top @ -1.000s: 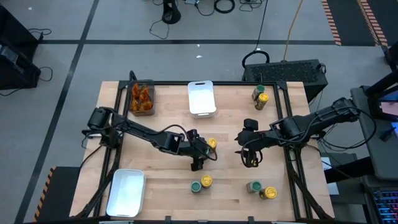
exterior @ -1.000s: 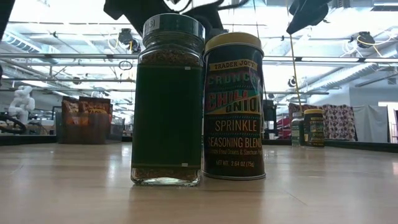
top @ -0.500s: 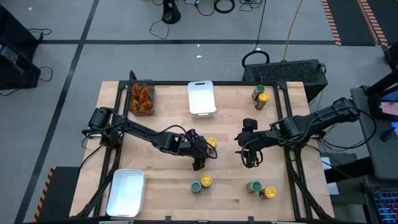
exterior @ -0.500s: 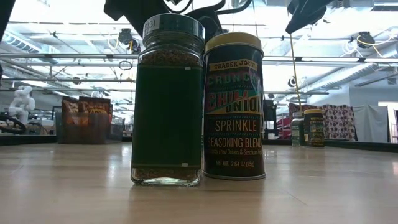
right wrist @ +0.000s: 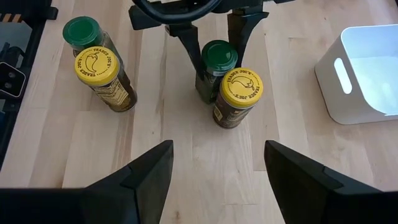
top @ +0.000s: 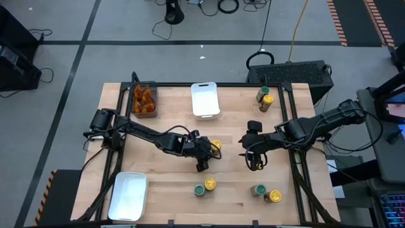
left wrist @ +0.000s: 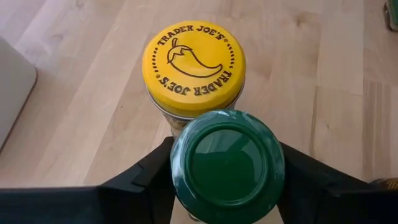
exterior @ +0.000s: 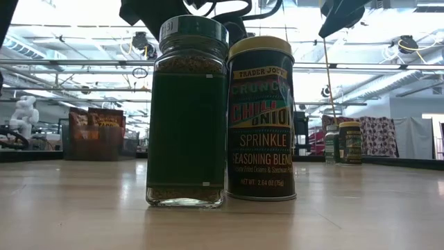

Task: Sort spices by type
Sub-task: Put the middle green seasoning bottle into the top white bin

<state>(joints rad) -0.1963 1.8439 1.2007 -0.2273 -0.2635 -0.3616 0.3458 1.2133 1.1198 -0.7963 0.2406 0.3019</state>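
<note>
The left gripper (left wrist: pixel 227 180) has its fingers around the green-lidded jar (left wrist: pixel 227 165), which hides any contact. The jar touches a yellow-lidded jar (left wrist: pixel 193 60). The right gripper (right wrist: pixel 217 174) hovers with its fingers spread.

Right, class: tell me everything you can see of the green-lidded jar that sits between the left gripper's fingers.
The green-lidded jar is a small clear glass jar with a smooth, round, dark green lid and brownish contents. It stands upright on the wooden table near its middle. The left gripper has a dark finger on each side of it, close against the lid's sides; whether they grip it I cannot tell. A yellow-lidded jar with a chili-pepper logo stands right beside it, seemingly touching.
</note>
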